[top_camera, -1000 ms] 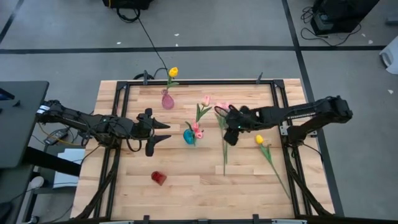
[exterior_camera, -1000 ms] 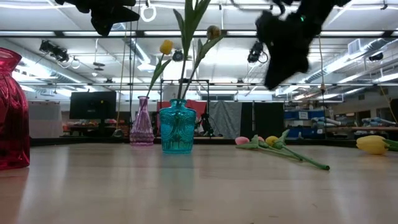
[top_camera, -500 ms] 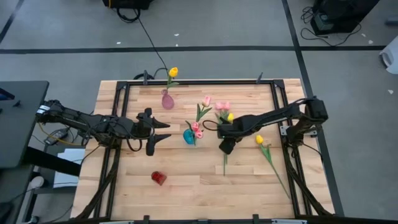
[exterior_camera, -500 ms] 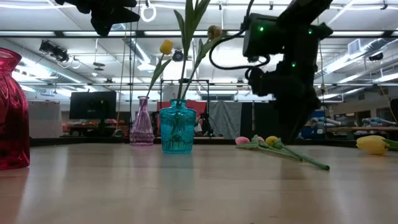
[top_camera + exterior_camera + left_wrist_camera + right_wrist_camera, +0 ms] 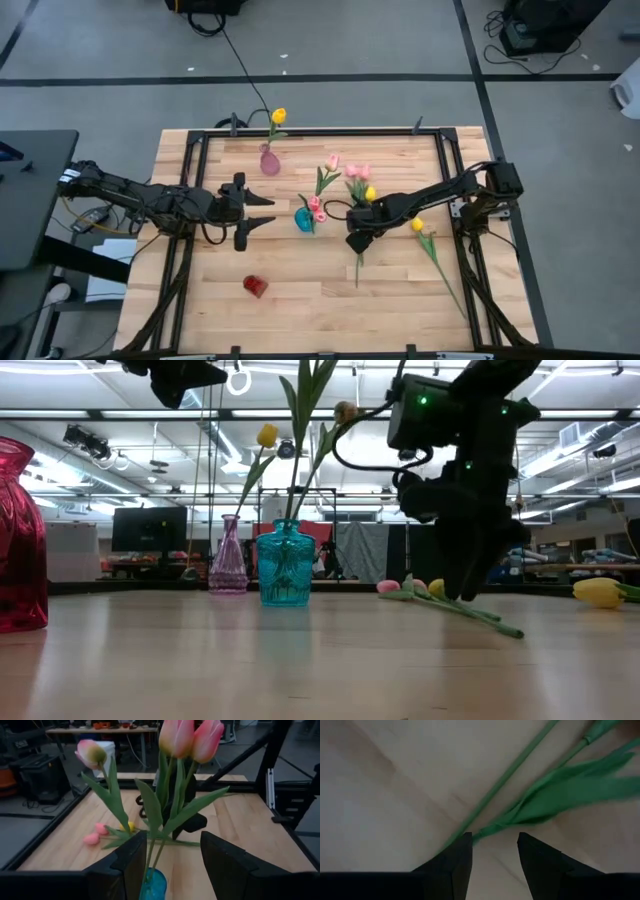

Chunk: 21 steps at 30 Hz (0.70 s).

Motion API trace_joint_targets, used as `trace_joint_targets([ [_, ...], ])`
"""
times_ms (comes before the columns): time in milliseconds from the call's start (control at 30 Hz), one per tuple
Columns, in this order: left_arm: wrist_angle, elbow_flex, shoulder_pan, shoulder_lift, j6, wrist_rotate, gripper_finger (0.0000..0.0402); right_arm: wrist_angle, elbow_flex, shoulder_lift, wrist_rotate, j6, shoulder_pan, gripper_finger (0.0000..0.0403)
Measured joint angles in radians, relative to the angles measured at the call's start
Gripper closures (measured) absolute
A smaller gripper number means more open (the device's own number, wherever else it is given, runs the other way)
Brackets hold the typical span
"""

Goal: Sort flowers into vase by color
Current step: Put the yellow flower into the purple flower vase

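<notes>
Since the earlier frame we see the right gripper has dropped from above the loose flowers down to the worktop, and the green stem under it has shifted a little. We see its jaws apart in the right wrist view, straddling that stem where a leaf branches off, not clamped on it. Left gripper hangs above the worktop just beside the teal vase, jaws apart, holding nothing.

Vases next: red vase stands alone near the front edge; teal vase holds pink tulips; pale pink vase at the back holds one yellow tulip.

Loose flowers: a bunch of pink tulip heads with a yellow one lies right of the teal vase. Another yellow tulip lies farther right, its stem running toward the front right corner.
</notes>
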Motion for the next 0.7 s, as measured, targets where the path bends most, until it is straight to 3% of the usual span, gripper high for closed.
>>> trace_joint_targets([
  [233, -0.001, 0.000, 0.000, 0.000, 0.004, 0.014, 0.0209, -0.013, 0.002, -0.021, -0.024, 0.058, 0.017, 0.0233],
  [500, -0.038, 0.000, 0.000, 0.000, 0.009, 0.016, 0.0209, -0.482, 0.121, -0.038, -0.176, 0.078, 0.052, 0.0234],
  [700, -0.090, 0.000, 0.000, 0.000, 0.006, 0.037, 0.0209, -0.600, 0.080, -0.038, -0.288, 0.109, 0.143, 0.0247],
])
